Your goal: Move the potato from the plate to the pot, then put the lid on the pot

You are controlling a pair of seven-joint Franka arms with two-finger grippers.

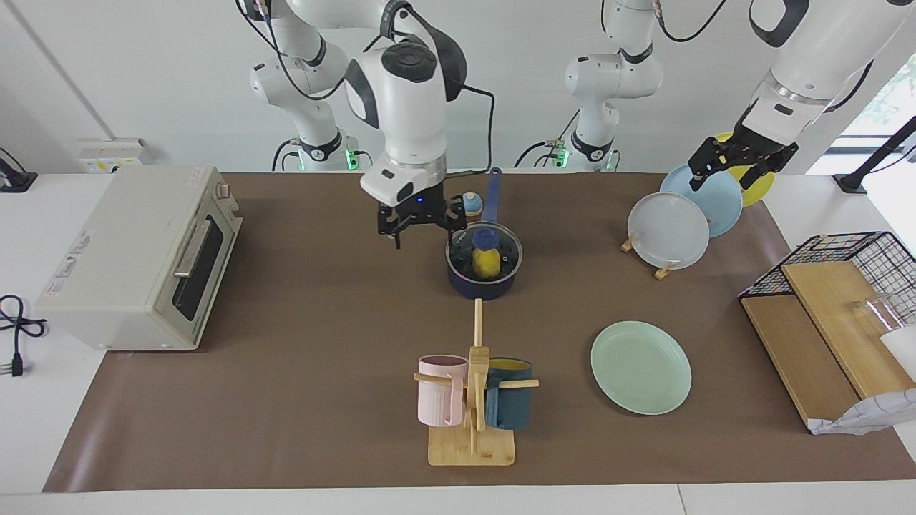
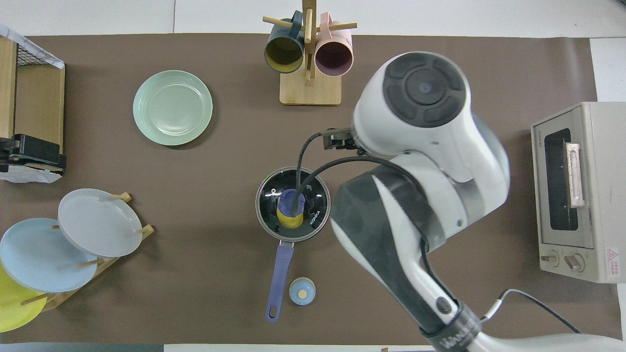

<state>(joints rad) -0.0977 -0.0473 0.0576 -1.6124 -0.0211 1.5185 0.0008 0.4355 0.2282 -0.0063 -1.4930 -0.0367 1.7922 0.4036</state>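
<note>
Finding the round clear glass lid with metal rim and blue knob [image 1: 485,239] seated flat on the small dark navy saucepan [image 1: 484,285], took the pot as covered. Saw through the glass the small bright yellow glossy toy potato [image 1: 486,265] lying inside. Noted the round pale mint-green flat plate [image 1: 640,367] bare, farther from the robots than the saucepan and toward the left arm's end. Judged both steps done.

Placed the right gripper [image 1: 426,229] just beside the saucepan, apart from the lid, jaws spread and holding nothing, a pose fitting a lid already set down. Placed the left gripper [image 1: 737,168], waiting, above the upright grey, light blue and yellow plates [image 1: 668,230]; its jaws open and empty.

Read the gap between right gripper and lid from the facing view mainly, since partly hidden under the arm's bulk from overhead. Got from overhead the lid centred on the rim and the long blue handle [image 2: 279,274] pointing toward the robots beside a small blue-and-tan dome bell [image 2: 302,291]
</note>
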